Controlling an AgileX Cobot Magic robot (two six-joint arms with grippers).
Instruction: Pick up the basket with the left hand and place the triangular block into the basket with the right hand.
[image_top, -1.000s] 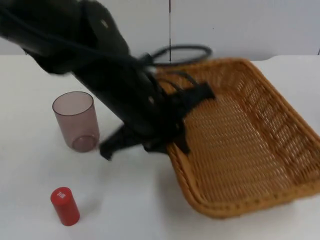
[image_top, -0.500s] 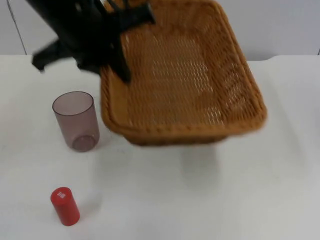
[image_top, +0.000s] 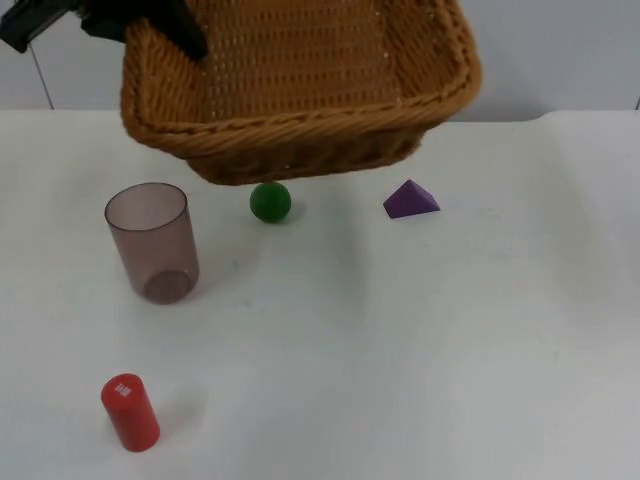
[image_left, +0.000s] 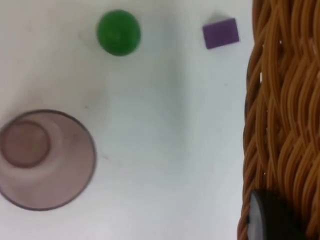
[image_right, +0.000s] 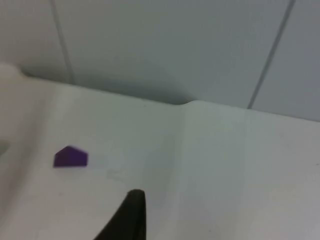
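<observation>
basket held aloft, purple block on the desk

we see the woven basket held up above the white desk, tilted so that its open inside faces the top camera. the left gripper is at the basket's upper left rim in the top view, pinching that rim. in the left wrist view a black fingertip lies against the basket's woven wall.

under the basket's near edge in the top view sits a green ball, and to its right, well apart from it, the purple triangular block rests on the desk. both lie apart from the basket, which hangs above them. the left wrist view shows the green ball and the purple block on the desk beside the basket's wall.

a translucent brownish cup stands upright to the left of the ball, and we see its open mouth in the left wrist view. a red cylinder stands near the front left of the desk, well apart from the cup.

the right wrist view looks over the desk toward the grey partition wall, with the purple block lying ahead of a black fingertip of the right gripper. we cannot tell whether that gripper is spread or pressed together.
</observation>
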